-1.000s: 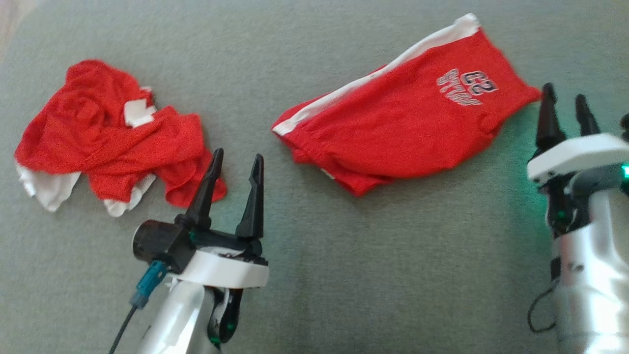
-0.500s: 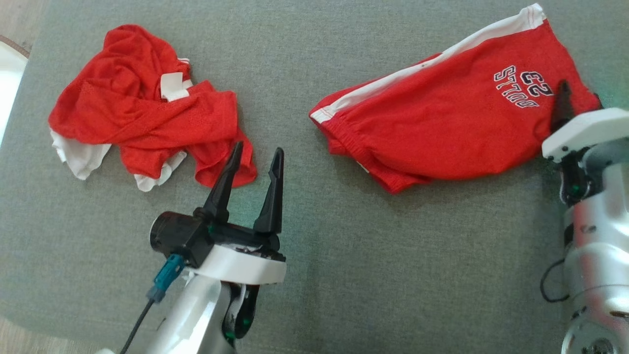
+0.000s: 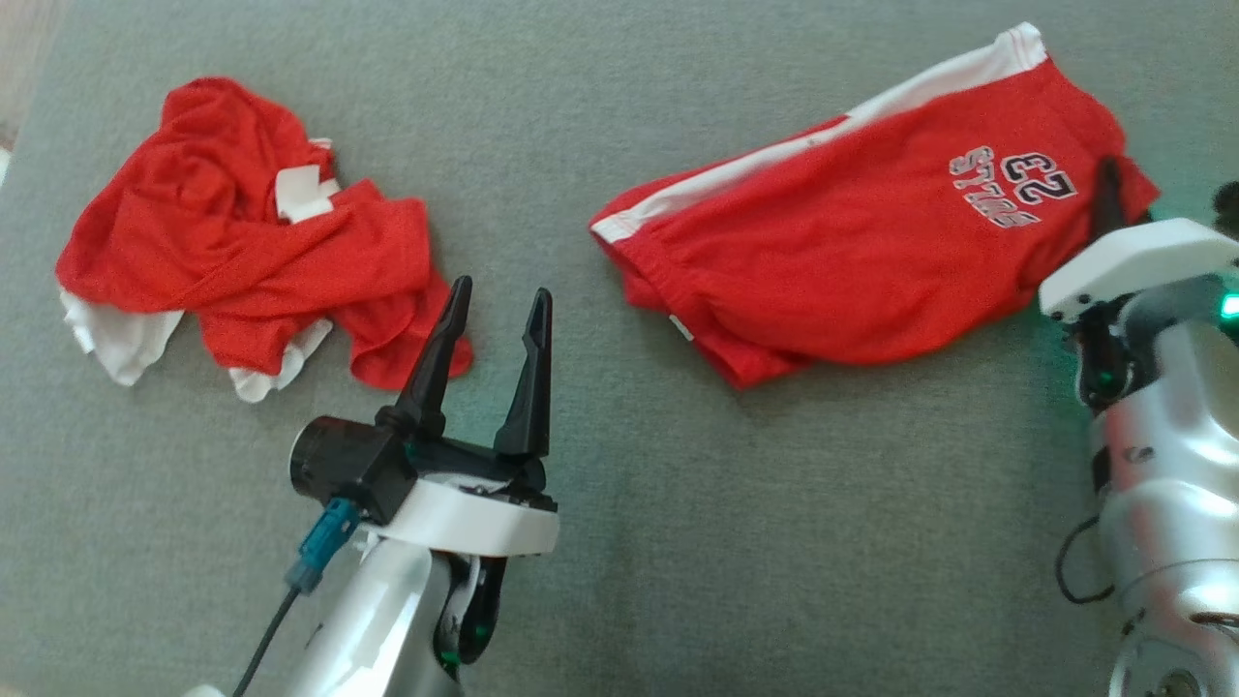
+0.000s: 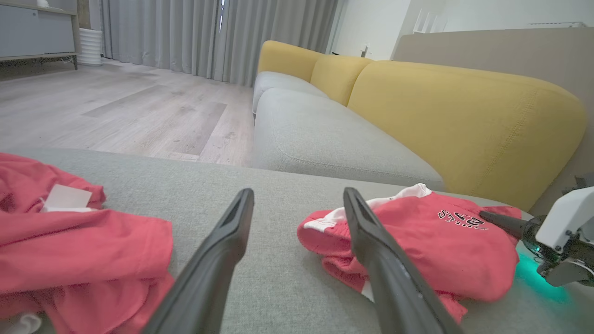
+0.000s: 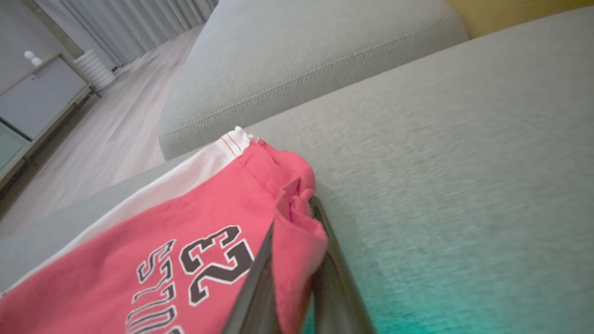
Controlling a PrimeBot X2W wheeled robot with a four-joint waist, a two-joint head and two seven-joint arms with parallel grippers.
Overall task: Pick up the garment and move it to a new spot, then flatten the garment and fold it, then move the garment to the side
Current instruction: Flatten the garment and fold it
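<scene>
The garment, red shorts point(image 3: 852, 261) with a white side stripe and a "23" print, lies loosely flat on the grey cushion point(image 3: 774, 542). My right gripper point(image 3: 1113, 189) is at its right corner, shut on a pinched fold of the red hem. The right wrist view shows that fold point(image 5: 297, 232) squeezed between the two dark fingers point(image 5: 257, 283). My left gripper point(image 3: 501, 290) hovers open and empty, left of the shorts point(image 4: 417, 241) and just right of a crumpled heap. Its fingers point(image 4: 218, 260) point between the two pieces of cloth.
A crumpled red and white garment point(image 3: 242, 252) lies at the far left of the cushion. Beyond the cushion's far edge are a grey sofa seat point(image 4: 325, 134) with a yellow back point(image 4: 464, 116) and a wooden floor point(image 4: 116, 106). Bare grey cushion stretches between and in front of the garments.
The right gripper moved from beside the shorts' right corner onto it and shut on the hem. The head camera shifted. The left gripper stayed open.
</scene>
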